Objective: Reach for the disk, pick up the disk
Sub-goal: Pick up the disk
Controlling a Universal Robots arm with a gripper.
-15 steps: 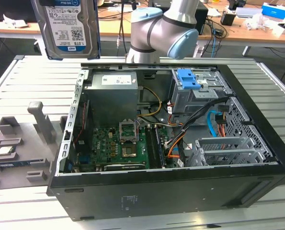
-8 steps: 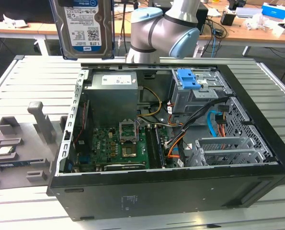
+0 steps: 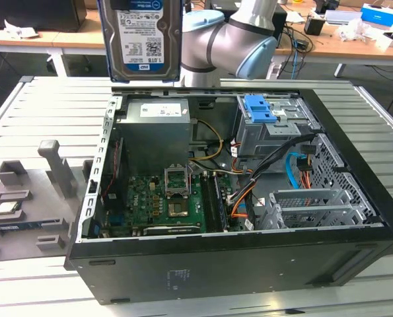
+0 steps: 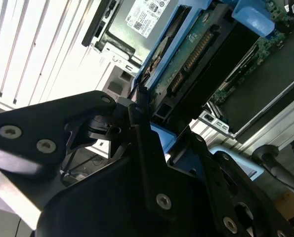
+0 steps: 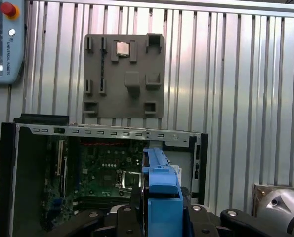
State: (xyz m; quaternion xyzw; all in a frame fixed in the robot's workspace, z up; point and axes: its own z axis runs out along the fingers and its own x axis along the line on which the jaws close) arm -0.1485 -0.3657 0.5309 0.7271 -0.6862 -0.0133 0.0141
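The disk (image 3: 140,39) hangs upright high above the back left of the open computer case (image 3: 236,246), its white label with a blue band facing the camera and blue rails along its edges. In the first wrist view the disk's blue rail (image 5: 161,185) shows edge-on, clamped between the black fingers of my gripper (image 5: 161,215). In the second wrist view the disk's green circuit-board side (image 4: 196,54) and blue rail run up out of the gripper (image 4: 151,126), which is shut on it. The grey-and-blue arm (image 3: 229,39) stands behind the disk.
The case lies open on the slatted table, with the motherboard, cables and a metal drive cage (image 3: 275,135) topped by a blue latch (image 3: 260,109). A grey slotted stand (image 3: 31,198) sits at the exterior view's left. A teach pendant (image 5: 3,39) lies on the table.
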